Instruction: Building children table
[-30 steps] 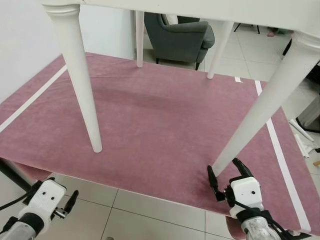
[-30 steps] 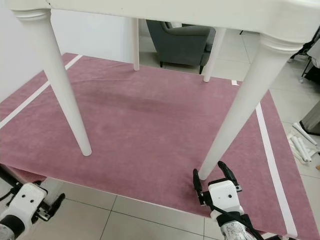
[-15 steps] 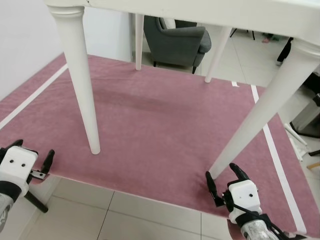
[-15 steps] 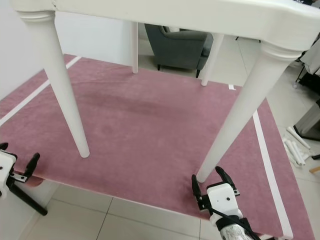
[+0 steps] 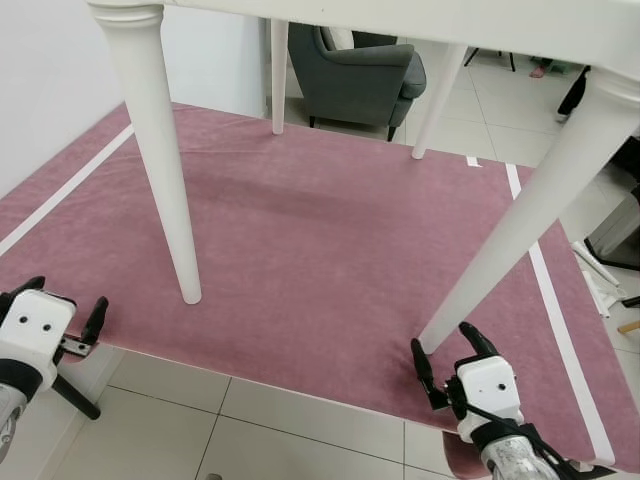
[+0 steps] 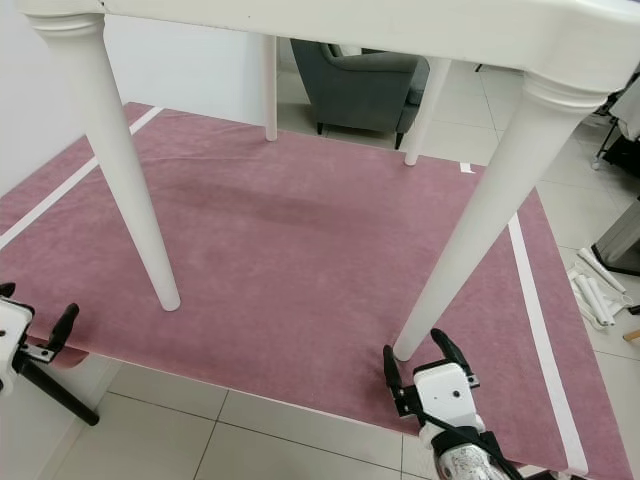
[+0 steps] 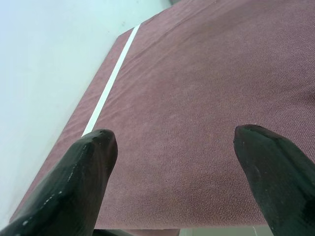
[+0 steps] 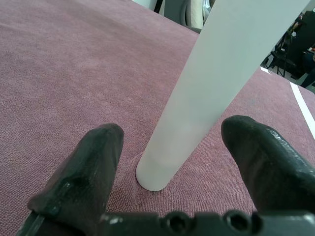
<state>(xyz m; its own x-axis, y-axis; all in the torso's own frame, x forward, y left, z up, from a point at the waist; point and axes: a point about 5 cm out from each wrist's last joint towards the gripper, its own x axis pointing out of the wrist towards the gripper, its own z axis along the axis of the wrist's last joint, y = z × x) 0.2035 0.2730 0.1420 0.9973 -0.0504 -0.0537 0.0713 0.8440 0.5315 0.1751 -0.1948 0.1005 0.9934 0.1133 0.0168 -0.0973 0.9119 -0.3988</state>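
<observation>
The white children table [image 5: 420,20] stands on the pink rug [image 5: 330,230]; the right hand [image 5: 442,352], fingers wide, straddles the foot of the near right leg [image 5: 520,230]; the left hand [image 5: 50,310], also wide, hovers at the rug's near left edge

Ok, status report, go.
Right pincer open, straddling near-right table leg at its foot. Left pincer open over rug edge. Nothing in the way.

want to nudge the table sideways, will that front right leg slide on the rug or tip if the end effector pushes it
The front right leg looks stiff and smooth, so open fingers may slip. Its narrow foot dents the pink rug, so it probably drags rather than slides. Four upright legs make tipping unlikely. The right end effector already straddles it.
</observation>
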